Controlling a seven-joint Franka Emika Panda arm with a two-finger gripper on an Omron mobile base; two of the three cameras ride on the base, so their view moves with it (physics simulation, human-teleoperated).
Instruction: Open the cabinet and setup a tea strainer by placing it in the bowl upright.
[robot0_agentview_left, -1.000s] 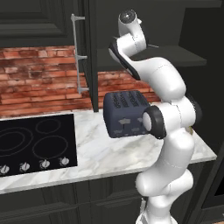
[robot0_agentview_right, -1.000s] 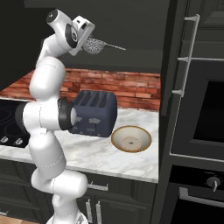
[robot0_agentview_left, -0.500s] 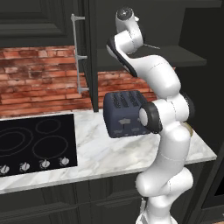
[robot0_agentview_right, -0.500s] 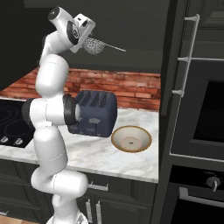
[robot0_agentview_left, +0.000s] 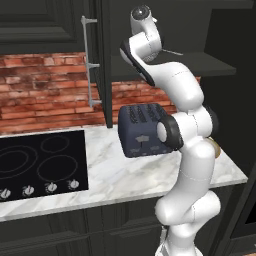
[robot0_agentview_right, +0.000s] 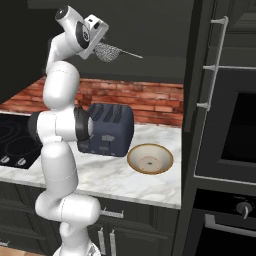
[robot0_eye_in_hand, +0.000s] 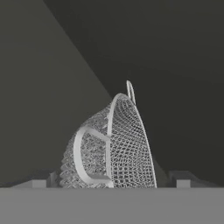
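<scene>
- We see the gripper raised high inside the open cabinet, its jaws spread wide with the tea strainer sitting between them.
- In the hand view the 2 fingertips stand apart on either side of the strainer's mesh basket; we cannot tell whether they touch it.
- The strainer's thin handle points away from the gripper, to the right in the right base view.
- The bowl sits on the marble worktop, just beside the dark toaster and well below the strainer.
- One cabinet door stands open edge-on with its silver bar handle facing the brick wall.
- A black hob lies at the worktop's left.
</scene>
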